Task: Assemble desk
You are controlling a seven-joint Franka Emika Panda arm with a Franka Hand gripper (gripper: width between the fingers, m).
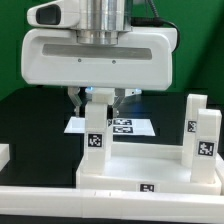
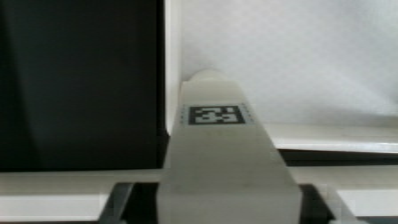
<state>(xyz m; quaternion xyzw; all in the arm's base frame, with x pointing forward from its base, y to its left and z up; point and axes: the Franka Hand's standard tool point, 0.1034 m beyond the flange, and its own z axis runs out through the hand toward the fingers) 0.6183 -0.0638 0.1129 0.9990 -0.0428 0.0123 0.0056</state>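
Observation:
The white desk top point(image 1: 140, 168) lies flat with its rim up. Two white legs point(image 1: 195, 118) point(image 1: 207, 140) stand upright at its end toward the exterior view's right. My gripper point(image 1: 96, 100) is shut on a third white leg point(image 1: 97, 130) and holds it upright over the top's corner toward the exterior view's left. The leg's lower end is level with the rim, and I cannot tell whether it is seated. In the wrist view the tagged leg point(image 2: 221, 140) runs out from between the dark fingers point(image 2: 135, 200) of the gripper point(image 2: 222, 205) over the white top point(image 2: 294, 60).
The marker board point(image 1: 128, 127) lies on the black table behind the desk top. A long white strip point(image 1: 90, 206) runs along the front. A small white piece point(image 1: 4, 155) shows at the exterior view's left edge. A green wall stands behind.

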